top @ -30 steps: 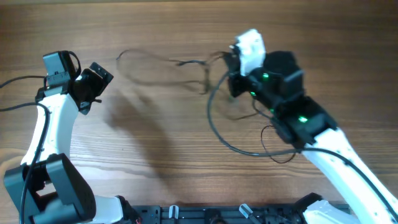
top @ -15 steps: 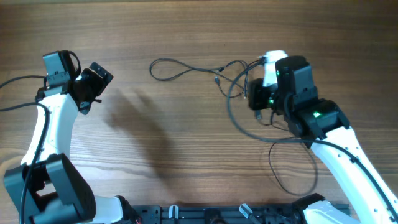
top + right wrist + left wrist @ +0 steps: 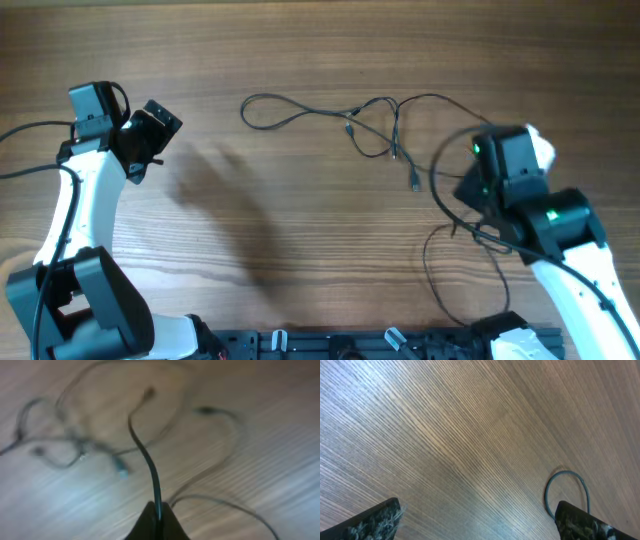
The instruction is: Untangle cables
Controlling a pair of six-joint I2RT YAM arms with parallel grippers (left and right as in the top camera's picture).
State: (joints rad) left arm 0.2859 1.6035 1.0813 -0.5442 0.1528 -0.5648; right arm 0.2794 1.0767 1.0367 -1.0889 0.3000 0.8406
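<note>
A thin black cable (image 3: 300, 112) lies across the far middle of the table, with a loop at its left and a small plug end (image 3: 415, 184) at its right. My right gripper (image 3: 466, 192) is shut on a second black cable (image 3: 437, 172) and holds it to the right of the first. In the right wrist view the shut jaws (image 3: 157, 516) pinch this cable (image 3: 145, 455), and the other strands (image 3: 65, 450) lie blurred beyond. My left gripper (image 3: 150, 135) is open and empty at the far left. Its wrist view shows the gap between its fingers (image 3: 477, 512) and a cable loop (image 3: 565, 491) beside the right finger.
The held cable's slack (image 3: 432, 275) trails on the wood near the front right. A dark rail (image 3: 330, 345) runs along the front edge. The arms' own thicker black wires (image 3: 25, 130) hang at the left and right.
My right arm has moved right and toward the front, dragging its cable away from the other one, which has settled stretched out. The left arm has not moved.
</note>
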